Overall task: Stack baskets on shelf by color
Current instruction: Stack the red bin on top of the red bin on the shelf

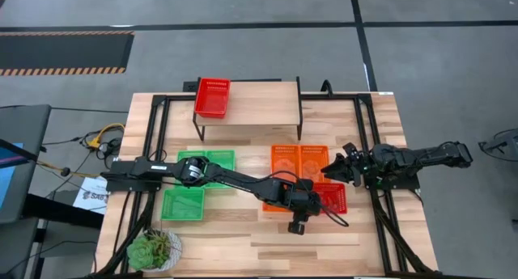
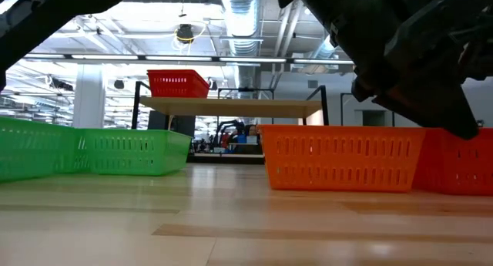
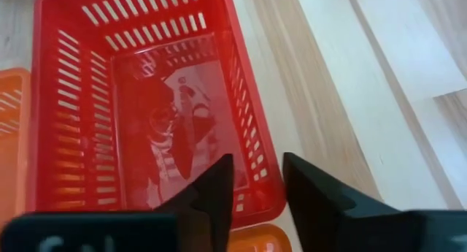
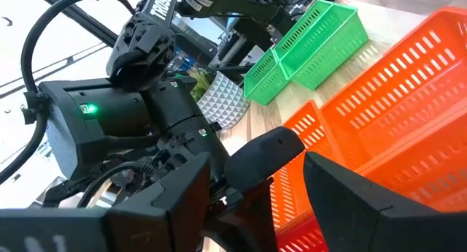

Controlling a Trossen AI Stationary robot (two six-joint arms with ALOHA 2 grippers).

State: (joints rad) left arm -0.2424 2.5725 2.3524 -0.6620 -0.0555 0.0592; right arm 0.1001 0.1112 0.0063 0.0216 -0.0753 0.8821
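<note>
Red plastic is between the fingers of the left gripper [image 3: 257,197]: they straddle the wall of a red basket [image 3: 146,106] on the table, beside the orange baskets [image 1: 299,159], closing on its rim. The right gripper [image 4: 255,182] waits near, fingers spread. One red basket [image 1: 213,97] already sits on the shelf [image 1: 263,105]. The thin mesh wall may slip or bend, so the basket could tilt when lifted.
</note>
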